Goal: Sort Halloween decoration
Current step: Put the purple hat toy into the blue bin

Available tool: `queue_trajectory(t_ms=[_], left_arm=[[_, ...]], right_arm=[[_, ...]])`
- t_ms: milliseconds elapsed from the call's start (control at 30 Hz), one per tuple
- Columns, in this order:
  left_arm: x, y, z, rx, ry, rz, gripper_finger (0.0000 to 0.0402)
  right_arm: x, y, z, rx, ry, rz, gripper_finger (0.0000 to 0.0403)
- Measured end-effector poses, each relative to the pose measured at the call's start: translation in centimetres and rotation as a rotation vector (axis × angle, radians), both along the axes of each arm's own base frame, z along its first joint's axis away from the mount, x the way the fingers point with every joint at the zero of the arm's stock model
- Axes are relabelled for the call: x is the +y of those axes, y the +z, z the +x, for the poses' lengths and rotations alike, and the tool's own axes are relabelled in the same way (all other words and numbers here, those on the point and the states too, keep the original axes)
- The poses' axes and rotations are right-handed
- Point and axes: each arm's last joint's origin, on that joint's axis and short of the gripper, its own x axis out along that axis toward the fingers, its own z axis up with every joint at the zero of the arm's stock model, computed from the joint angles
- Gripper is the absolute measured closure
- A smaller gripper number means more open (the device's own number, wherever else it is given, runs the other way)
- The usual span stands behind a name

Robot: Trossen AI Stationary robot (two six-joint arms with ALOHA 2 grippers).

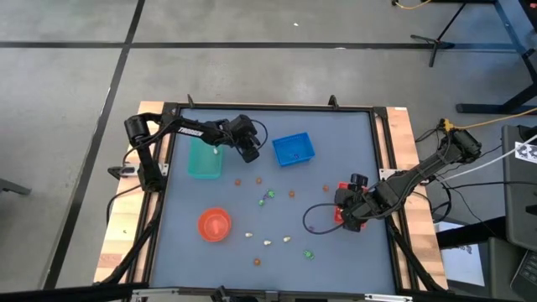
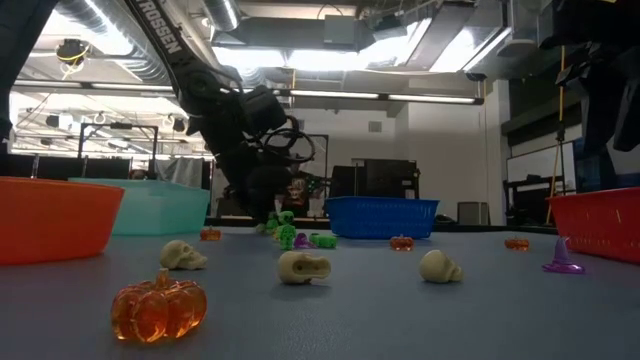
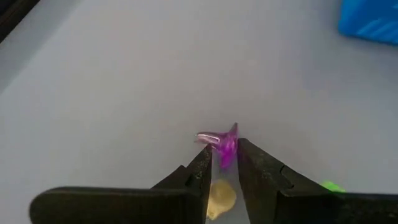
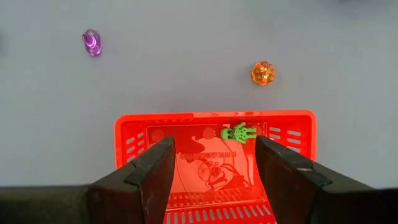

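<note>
a purple trinket (image 3: pixel 225 148) sits pinched between the fingers of the left claw (image 3: pixel 225 163), which hangs beside the teal tray (image 1: pixel 204 159). other halloween trinkets (image 1: pixel 268 198) lie scattered across the middle of the desk (image 1: pixel 352 151), near the orange bowl (image 1: pixel 214 224). a green one (image 4: pixel 239 132) lies in the red tray (image 4: pixel 214 124), under the right claw (image 4: pixel 214 163), whose fingers are spread wide.

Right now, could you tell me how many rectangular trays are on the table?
3: the teal tray at left beside the left gripper, the blue tray mid-table, the red tray under the right gripper.
</note>
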Motion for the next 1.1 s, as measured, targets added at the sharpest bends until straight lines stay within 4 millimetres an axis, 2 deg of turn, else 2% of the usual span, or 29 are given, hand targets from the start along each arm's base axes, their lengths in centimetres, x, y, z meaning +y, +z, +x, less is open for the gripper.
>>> queue_trajectory(t_ms=[600, 933, 1100], left_arm=[[-0.05, 0.02, 0.04, 0.026, -0.1, 0.037, 0.0341], [-0.05, 0.08, 0.08, 0.022, -0.1, 0.039, 0.0394], [-0.05, 0.08, 0.08, 0.022, -0.1, 0.039, 0.0397]], right_arm=[[0.01, 0.0, 0.0, 0.0, 0.001, 0.0, 0.0182], [0.0, 0.0, 0.0, 0.0, 0.0, 0.0, 0.0182], [0.0, 0.0, 0.0, 0.0, 0.0, 0.0, 0.0182]])
